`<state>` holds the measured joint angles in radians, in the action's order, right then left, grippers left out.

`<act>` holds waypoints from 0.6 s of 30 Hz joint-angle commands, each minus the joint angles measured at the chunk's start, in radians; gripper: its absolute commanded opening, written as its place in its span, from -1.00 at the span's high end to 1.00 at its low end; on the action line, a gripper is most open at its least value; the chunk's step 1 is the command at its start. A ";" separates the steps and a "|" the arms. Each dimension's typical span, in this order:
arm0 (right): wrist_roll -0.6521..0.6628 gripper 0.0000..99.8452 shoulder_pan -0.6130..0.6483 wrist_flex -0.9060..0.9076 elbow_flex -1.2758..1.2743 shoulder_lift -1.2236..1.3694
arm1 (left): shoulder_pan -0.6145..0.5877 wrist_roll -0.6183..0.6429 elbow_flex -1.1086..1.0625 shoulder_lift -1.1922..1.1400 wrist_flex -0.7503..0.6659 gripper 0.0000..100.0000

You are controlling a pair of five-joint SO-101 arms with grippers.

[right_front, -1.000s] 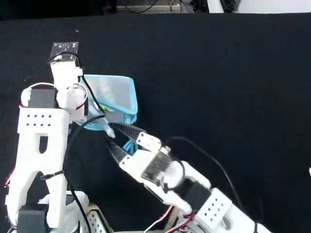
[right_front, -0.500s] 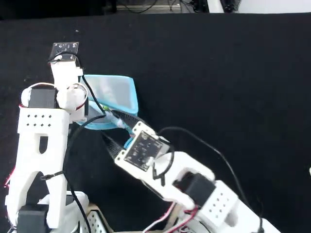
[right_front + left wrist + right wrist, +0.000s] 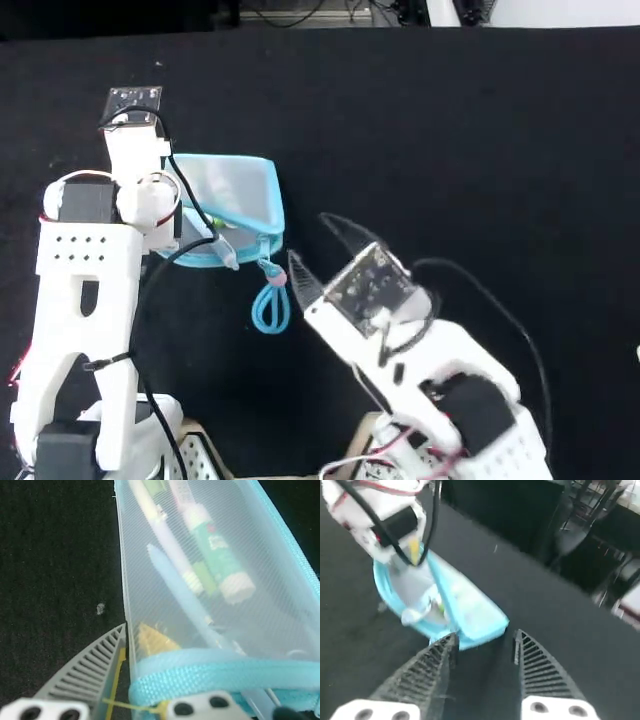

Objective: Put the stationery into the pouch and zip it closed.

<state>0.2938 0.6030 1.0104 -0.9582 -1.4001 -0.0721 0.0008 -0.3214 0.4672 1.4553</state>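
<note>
Checking the zip side first. The pouch (image 3: 235, 195) lies on the black table (image 3: 480, 150) at the left, with its long zip edge running left to right along its near side. We see pens (image 3: 170, 555) and a glue stick (image 3: 215, 555) through the mesh, so we judge the filling step is done or nearly done. A pale tip (image 3: 226, 256) shows at the near edge, so the mouth looks not fully shut, but we cannot say how much of the zip is left.

The left pincer (image 3: 200, 243) sits at the pouch's near-left end, clamped on the zip band and pinning the pouch. The right pincer (image 3: 307, 236) is spread wide, holds nothing, and is apart from the pouch.

What matters for the next move is the blue pull loop (image 3: 270, 305). It hangs from the pouch's near-right corner and trails toward the near side. It lies just left of the right pincer's tips and slightly nearer than them. The right arm is clearly closer to it, and the left is busy holding.

We judge the right pincer needs a short reach left to catch the loop. It would then pull along the left-right zip line, not across it.
</note>
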 commanded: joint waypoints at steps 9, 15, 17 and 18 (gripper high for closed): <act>-0.002 0.66 0.235 -0.121 -0.027 0.222 | 0.010 -0.005 0.015 0.015 0.014 0.94; -0.006 0.66 0.236 -0.224 -0.048 0.285 | 0.010 -0.005 0.012 0.015 0.012 0.94; -0.006 0.66 0.236 -0.247 -0.047 0.303 | 0.010 -0.005 0.012 0.015 0.012 0.94; -0.006 0.66 0.236 -0.261 -0.048 0.311 | 0.010 -0.005 0.012 0.015 0.012 0.94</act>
<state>0.2938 0.8255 0.8155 -1.0211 -1.1208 -0.0721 0.0008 -0.3230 0.4672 1.4553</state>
